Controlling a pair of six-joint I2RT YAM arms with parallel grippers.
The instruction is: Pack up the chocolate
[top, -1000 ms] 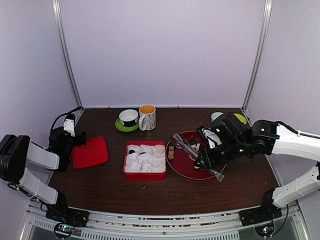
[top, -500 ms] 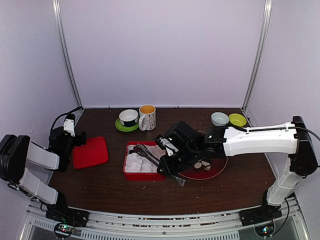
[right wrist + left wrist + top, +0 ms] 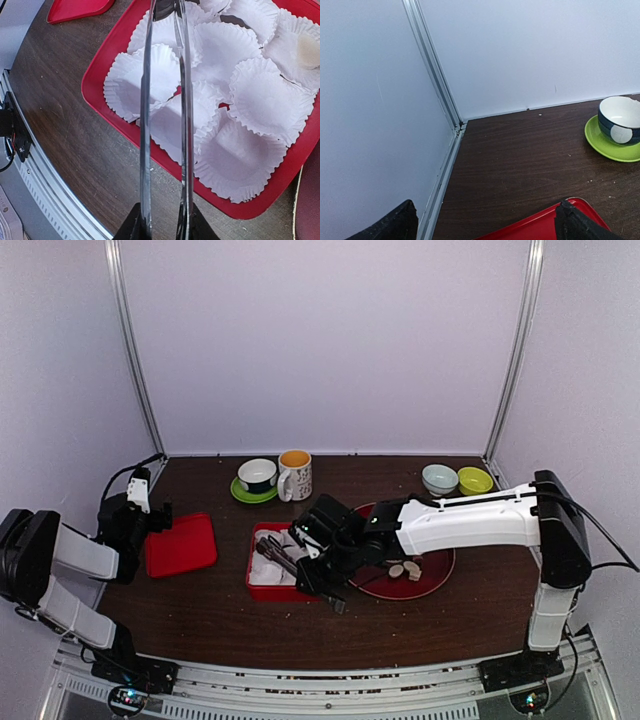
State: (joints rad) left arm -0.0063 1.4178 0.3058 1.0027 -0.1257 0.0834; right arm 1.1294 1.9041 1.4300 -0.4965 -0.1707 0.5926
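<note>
right gripper (image 3: 320, 562) pinching tongs (image 3: 146, 125) over box (image 3: 100, 95), chocolate (image 3: 405, 568) on plate (image 3: 438, 575) beside, left gripper (image 3: 485, 227) spread

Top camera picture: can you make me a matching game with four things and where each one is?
Things:
1. tongs
2. red lid
3. blue-and-white bowl
4. tan chocolate pieces

Places:
A. on the green saucer
B. on the round red plate
C. beside the left tool
D. held by the right tool, over the red box

Pairs: 1-D, 2-C, 3-A, 4-B.
</note>
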